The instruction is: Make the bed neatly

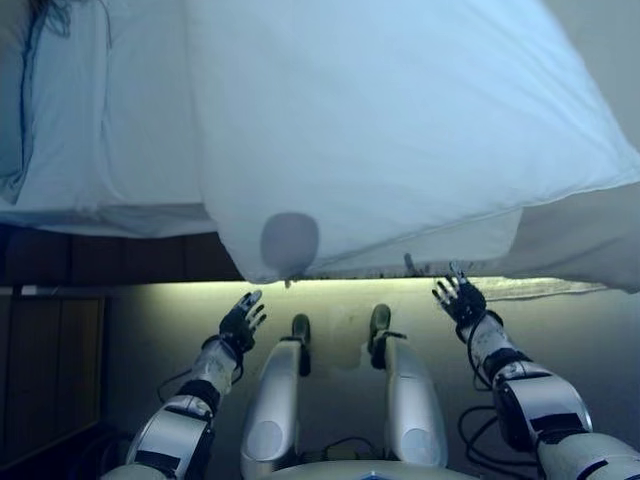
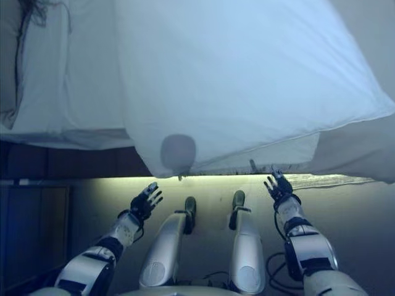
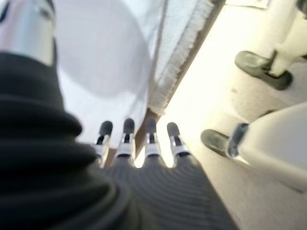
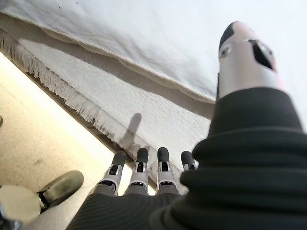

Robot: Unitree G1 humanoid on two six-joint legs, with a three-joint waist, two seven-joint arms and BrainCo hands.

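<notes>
A white duvet [image 1: 400,130] lies across the bed and hangs over its near edge, with a lower corner [image 1: 285,262] drooping at the middle. A fringed white cover [image 4: 120,100] shows under the duvet's edge. A white sheet [image 1: 110,120] covers the bed to the left. My left hand [image 1: 241,322] is open, fingers spread, just below the bed edge and apart from the cloth; it also shows in the left wrist view [image 3: 139,143]. My right hand [image 1: 460,298] is open just below the duvet's hanging edge, holding nothing; its own view shows straight fingers [image 4: 139,170].
The dark bed frame side [image 1: 120,260] runs under the sheet at left. A dark wooden piece of furniture [image 1: 50,370] stands at the lower left. Pale floor [image 1: 560,330] lies between me and the bed.
</notes>
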